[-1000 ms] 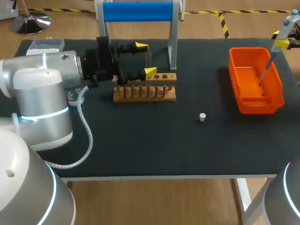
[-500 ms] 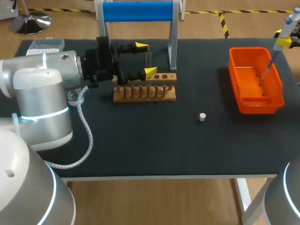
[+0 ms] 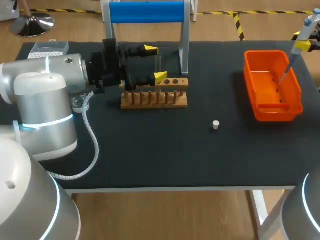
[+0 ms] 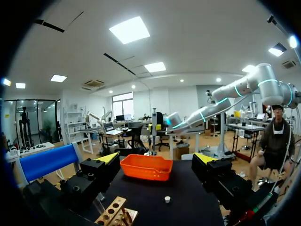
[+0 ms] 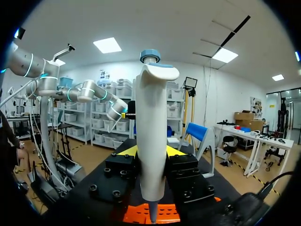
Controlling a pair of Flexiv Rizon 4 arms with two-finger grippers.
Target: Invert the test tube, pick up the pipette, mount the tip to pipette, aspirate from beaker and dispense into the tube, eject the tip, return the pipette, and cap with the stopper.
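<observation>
The white pipette (image 3: 300, 42) with a blue button, also seen as pipette (image 5: 153, 136), hangs tip-down over the orange bin (image 3: 272, 107) at the table's right edge. My right gripper (image 3: 303, 45) is shut on its body, with yellow tips on both sides of it, right gripper (image 5: 151, 151). My left gripper (image 3: 155, 62) stands open just behind the wooden tube rack (image 3: 154, 97), with a faint clear tube between its fingers. From the left wrist, the left gripper (image 4: 156, 158) faces the orange bin (image 4: 146, 168), rack (image 4: 112, 212) under it. A small white stopper (image 3: 215, 124) lies on the mat.
A blue-topped stand (image 3: 147, 12) rises behind the rack. A white tip box (image 3: 48, 48) sits at the far left corner. The stopper (image 4: 167, 199) lies between rack and bin. Black mat covers the table (image 3: 165, 155).
The pipette in my right gripper shifted slightly up and to the right over the bin, then held still. My left arm has not moved.
</observation>
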